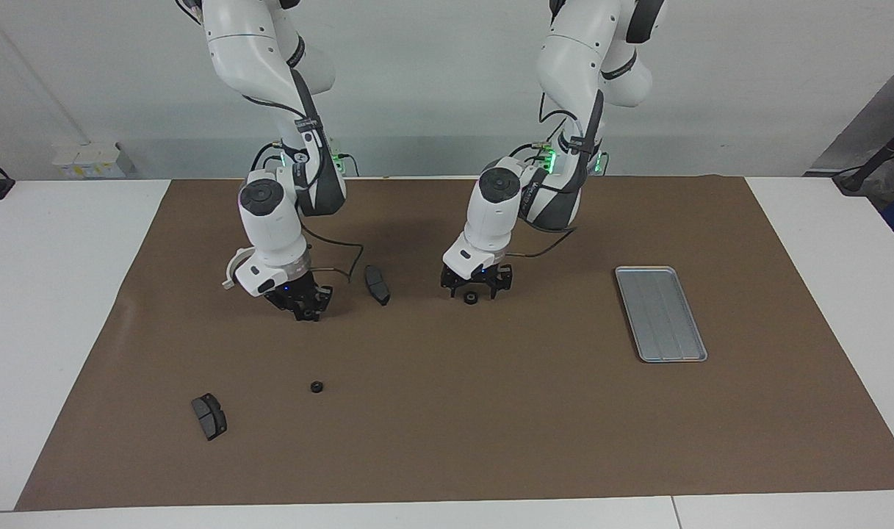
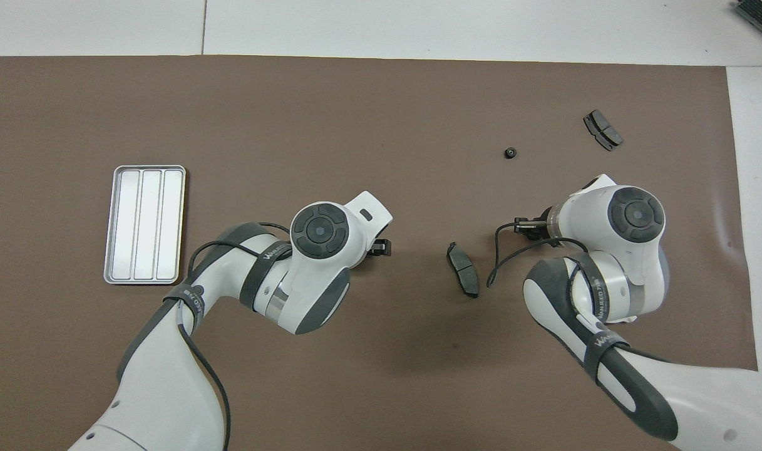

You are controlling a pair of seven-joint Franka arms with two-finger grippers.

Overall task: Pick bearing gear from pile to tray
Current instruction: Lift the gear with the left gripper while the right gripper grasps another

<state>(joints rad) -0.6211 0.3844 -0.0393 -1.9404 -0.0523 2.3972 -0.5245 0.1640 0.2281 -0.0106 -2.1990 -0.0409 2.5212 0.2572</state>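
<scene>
The right gripper (image 1: 307, 308) is down at the mat (image 1: 447, 441), fingers drawn together around a gear that they mostly hide; whether it truly grips it I cannot tell. The left gripper (image 1: 476, 290) is low over another gear (image 1: 471, 297), jaws spread wide to either side of it, gear on the mat. A pad (image 1: 377, 284) lies between the 2 grippers. A 3rd gear (image 1: 316, 386) and a 2nd pad (image 1: 209, 416) lie farther from the robots. The tray (image 1: 661, 314) sits toward the left arm's end.
</scene>
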